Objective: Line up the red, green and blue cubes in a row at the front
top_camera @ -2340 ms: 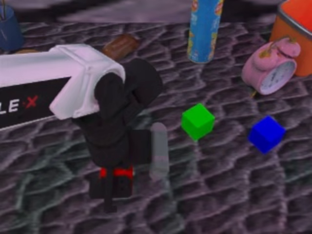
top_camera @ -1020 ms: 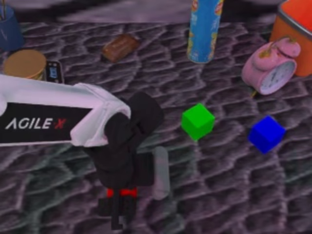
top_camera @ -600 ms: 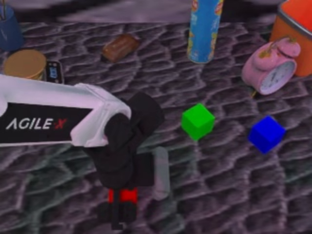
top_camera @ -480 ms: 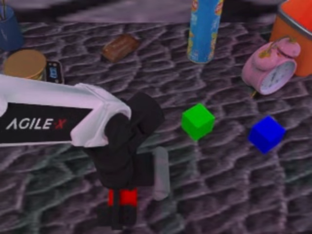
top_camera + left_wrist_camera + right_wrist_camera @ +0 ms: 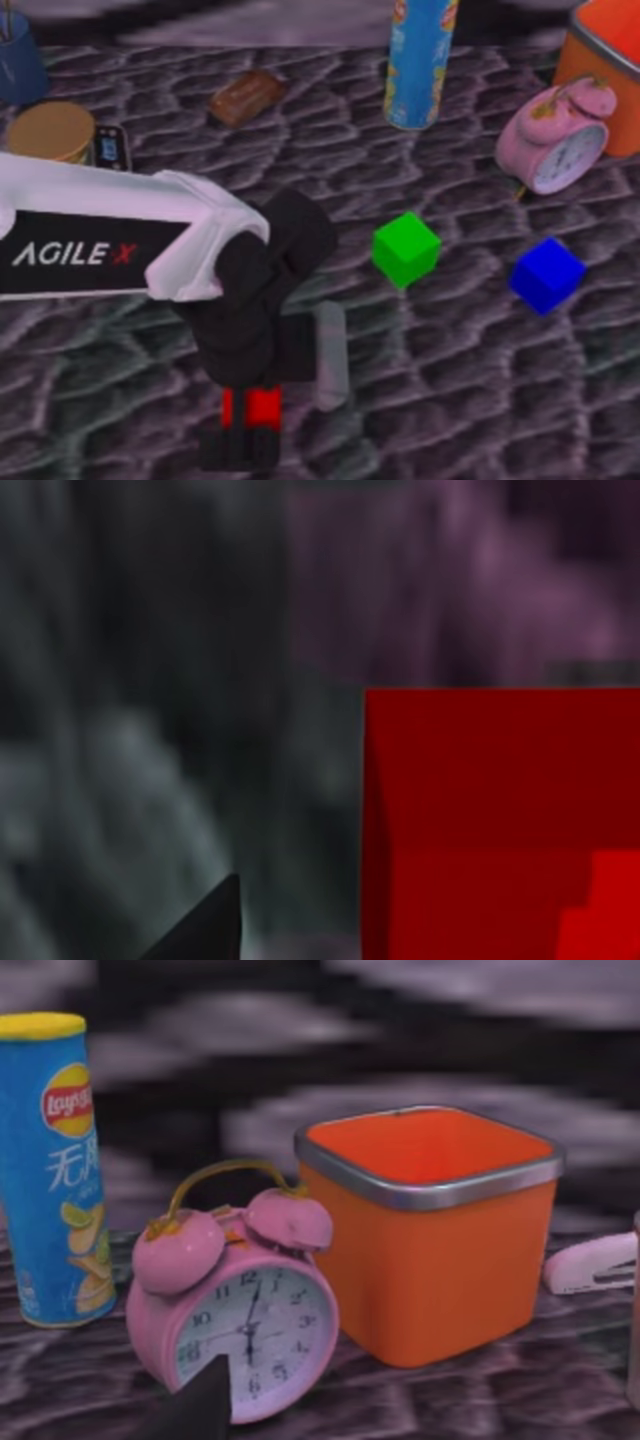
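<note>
Top view: the left tool (image 5: pixel 240 435) is at the near edge of the dark patterned surface (image 5: pixel 450 380), left of centre, its fingers around the bright red cube (image 5: pixel 251 408); whether they pinch it cannot be told. The bright green cube (image 5: pixel 406 248) sits at mid-surface, the deep blue cube (image 5: pixel 547 274) to its right.

Left wrist view: the red cube (image 5: pixel 500 820) fills the lower right of the frame beside one dark fingertip (image 5: pixel 205 930).

Right wrist view: a pink alarm clock (image 5: pixel 235 1315) stands in front of an orange square bin (image 5: pixel 430 1230) and near a blue crisp tube (image 5: pixel 50 1170). The right tool's state cannot be told.
</note>
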{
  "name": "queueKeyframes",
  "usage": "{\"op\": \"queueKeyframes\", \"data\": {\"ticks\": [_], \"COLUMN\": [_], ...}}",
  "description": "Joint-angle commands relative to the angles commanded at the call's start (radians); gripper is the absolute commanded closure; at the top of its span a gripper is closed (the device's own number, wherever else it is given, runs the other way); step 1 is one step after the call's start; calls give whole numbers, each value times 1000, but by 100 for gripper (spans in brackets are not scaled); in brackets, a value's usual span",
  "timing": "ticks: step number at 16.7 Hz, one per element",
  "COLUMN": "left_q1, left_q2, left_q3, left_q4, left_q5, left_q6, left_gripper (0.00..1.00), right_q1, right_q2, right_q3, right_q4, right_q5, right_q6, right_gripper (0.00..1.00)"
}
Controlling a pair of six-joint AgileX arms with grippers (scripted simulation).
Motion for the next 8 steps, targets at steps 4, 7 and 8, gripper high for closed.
{"op": "queueKeyframes", "data": {"ticks": [4, 7, 8], "left_q1": [6, 16, 19], "left_q2": [-44, -91, -105], "left_q3": [67, 129, 144], "left_q4": [-111, -232, -257], "left_q5": [1, 0, 0], "left_q6": [3, 0, -1], "left_gripper": [0, 0, 0], "right_q1": [0, 0, 0], "right_q2": [0, 0, 0], "right_q3": [0, 0, 0], "right_q4": [0, 0, 0], "right_q5": [0, 0, 0], "right_q6": [0, 0, 0], "right_gripper": [0, 0, 0]}}
